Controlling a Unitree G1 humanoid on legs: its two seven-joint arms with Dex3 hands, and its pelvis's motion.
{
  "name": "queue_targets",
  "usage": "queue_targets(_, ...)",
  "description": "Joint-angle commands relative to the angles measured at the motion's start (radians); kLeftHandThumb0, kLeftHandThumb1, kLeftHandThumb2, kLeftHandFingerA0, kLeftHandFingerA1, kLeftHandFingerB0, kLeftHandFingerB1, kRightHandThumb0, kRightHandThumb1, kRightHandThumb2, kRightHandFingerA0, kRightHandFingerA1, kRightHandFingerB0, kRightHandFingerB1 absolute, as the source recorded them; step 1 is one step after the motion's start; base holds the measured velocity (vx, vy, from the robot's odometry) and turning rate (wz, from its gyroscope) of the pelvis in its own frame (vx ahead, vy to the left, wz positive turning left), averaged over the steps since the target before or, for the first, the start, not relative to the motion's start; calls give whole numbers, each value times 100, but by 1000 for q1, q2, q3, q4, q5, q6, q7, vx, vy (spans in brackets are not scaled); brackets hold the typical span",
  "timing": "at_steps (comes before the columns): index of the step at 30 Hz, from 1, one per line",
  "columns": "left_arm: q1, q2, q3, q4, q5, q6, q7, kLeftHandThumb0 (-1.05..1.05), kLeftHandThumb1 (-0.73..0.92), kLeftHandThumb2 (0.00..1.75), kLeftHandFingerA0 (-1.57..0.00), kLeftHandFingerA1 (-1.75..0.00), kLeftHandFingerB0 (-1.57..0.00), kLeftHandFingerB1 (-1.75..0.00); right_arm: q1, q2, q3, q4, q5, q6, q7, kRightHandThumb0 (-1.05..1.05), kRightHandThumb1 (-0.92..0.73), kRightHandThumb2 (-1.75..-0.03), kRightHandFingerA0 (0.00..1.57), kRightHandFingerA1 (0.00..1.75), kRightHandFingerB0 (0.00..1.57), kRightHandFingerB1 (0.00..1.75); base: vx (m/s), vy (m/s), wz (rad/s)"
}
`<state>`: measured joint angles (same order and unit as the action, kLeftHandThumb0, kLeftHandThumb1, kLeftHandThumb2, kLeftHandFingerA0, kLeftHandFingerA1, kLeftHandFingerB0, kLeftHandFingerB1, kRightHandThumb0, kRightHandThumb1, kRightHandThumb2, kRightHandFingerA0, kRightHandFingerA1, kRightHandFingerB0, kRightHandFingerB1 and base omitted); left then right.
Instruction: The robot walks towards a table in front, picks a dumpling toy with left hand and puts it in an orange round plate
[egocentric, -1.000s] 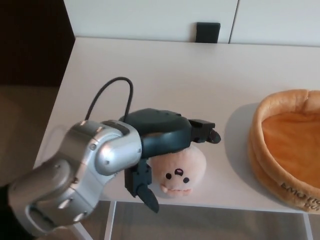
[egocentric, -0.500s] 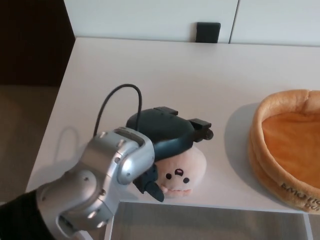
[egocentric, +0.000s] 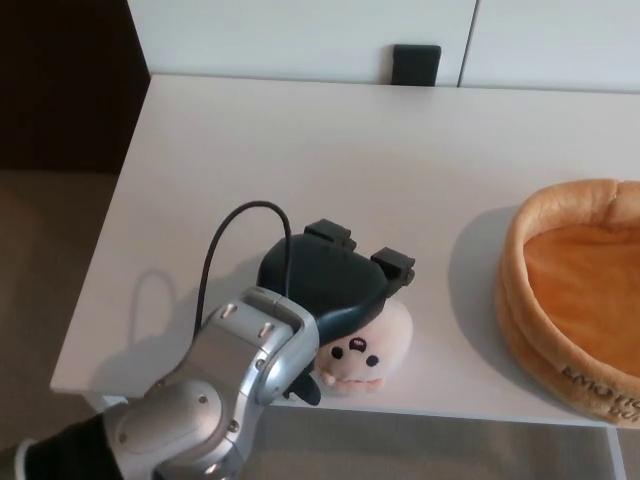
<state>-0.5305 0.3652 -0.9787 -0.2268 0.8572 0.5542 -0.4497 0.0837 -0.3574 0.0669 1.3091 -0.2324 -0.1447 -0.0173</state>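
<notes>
Head view shows me the white table (egocentric: 330, 140) filling most of the picture, with a small black object (egocentric: 416, 65) at its far edge by the wall. The next largest thing is the orange round plate (egocentric: 578, 298), a soft plush dish with a thick rim, cut by the right border. It lies to the right of everything else, with bare table between it and the toy.

My left hand (egocentric: 325, 283) comes in from the lower left on a silver forearm (egocentric: 215, 400), a black cable (egocentric: 245, 240) looping over the wrist. The palm faces down and covers the top of the dumpling toy (egocentric: 365, 345), which sits at the near edge of the table. Two fingers (egocentric: 392, 262) reach over its far side, and the thumb (egocentric: 305, 385) points down at its near left side. So the hand is still open over the toy, not yet wrapped around it.

The toy is round, with no clear long axis; its small face looks toward me. I judge the coming move is to lower and close the hand around the toy, then a lift and a carry to the right, over the plate's rim. The right hand is not visible.
</notes>
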Motion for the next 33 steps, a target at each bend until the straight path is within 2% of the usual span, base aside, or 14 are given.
queue_targets(1, 23, -21, 18, 32, 96, -50, 21, -73, 36, 73, -21, -43, -6, -41, 3, -3, 1, 0, -2, 2, -2, -40, -72, -62, 67, 51, 25, 29, 0, 0, 0)
queue_targets(5, 41, -39, 26, 40, 113, -64, 17, -76, 39, 72, -41, -47, -10, -48, 2, -2, -1, 2, 1, 2, 2, -40, -72, -62, 68, 50, 25, 29, 0, 0, 0)
queue_targets(7, 59, -54, 34, 45, 111, -67, 24, -73, 32, 62, -45, -45, -15, -46, -1, -2, -4, 4, 4, 3, 5, -29, -51, -98, 58, 68, 11, 47, 0, 0, 0)
queue_targets(8, 70, -64, 42, 51, 101, -74, 26, -34, 14, 76, -74, -71, -9, -50, -1, -2, -1, 5, 1, 2, 1, -30, -51, -98, 59, 68, 11, 47, 0, 0, 0)
queue_targets(10, 77, -72, 51, 58, 91, -82, 25, -34, 14, 76, -74, -71, -9, -50, -1, -2, 3, 5, -5, 0, -4, -30, -51, -98, 59, 68, 11, 47, 0, 0, 0)
queue_targets(12, 103, -96, 87, 72, 42, -123, 70, -40, 32, 60, -122, -80, -39, -43, -9, -2, 2, 6, -2, 6, 1, -30, -52, -98, 58, 68, 10, 47, 0, 0, 0)
queue_targets(16, 163, -136, 149, 101, -20, -212, 167, -26, 50, 66, -117, -96, -53, -45, -14, 2, -5, 2, 8, 5, 16, -40, -73, -63, 66, 46, 25, 29, 0, 0, 0)
queue_targets(18, 169, -149, 162, 136, -21, -250, 211, -15, 65, 60, -113, -114, -84, -45, -17, 4, -2, 2, 4, 0, 13, -30, -52, -98, 58, 68, 11, 47, 0, 0, 0)
queue_targets(20, 173, -162, 176, 168, -22, -280, 242, -14, 67, 60, -118, -104, -94, -48, -19, 2, -2, 0, 4, -6, 14, -40, -74, -62, 67, 45, 25, 29, 0, 0, 0)
queue_targets(21, 173, -165, 182, 191, -16, -303, 272, -17, 60, 60, -115, -115, -120, -62, -24, -1, 5, -1, -3, -8, 16, -33, -53, -100, 60, 69, 8, 46, 0, 0, 0)
queue_targets(28, 178, -161, 218, 248, -5, -387, 351, -19, 66, 62, -107, -130, -106, -96, -41, -4, 18, -10, -7, -4, 25, -32, -53, -100, 56, 68, 9, 47, 0, 0, 0)
queue_targets(30, 182, -159, 225, 248, 7, -394, 360, -23, 67, 60, -108, -130, -112, -75, -44, -5, 22, -11, -9, -1, 24, -43, -73, -62, 68, 50, 25, 29, 0, 0, 0)
queue_targets(31, 186, -160, 230, 245, 7, -390, 360, -21, 64, 62, -111, -127, -112, -75, -44, -5, 22, -11, -9, 1, 24, -31, -53, -100, 56, 68, 11, 48, 0, 0, 0)
queue_targets(33, 192, -164, 240, 245, 8, -389, 361, -21, 64, 62, -111, -127, -112, -75, -45, -5, 23, -11, -7, 3, 24, -31, -53, -100, 56, 68, 11, 48, 0, 0, 0)
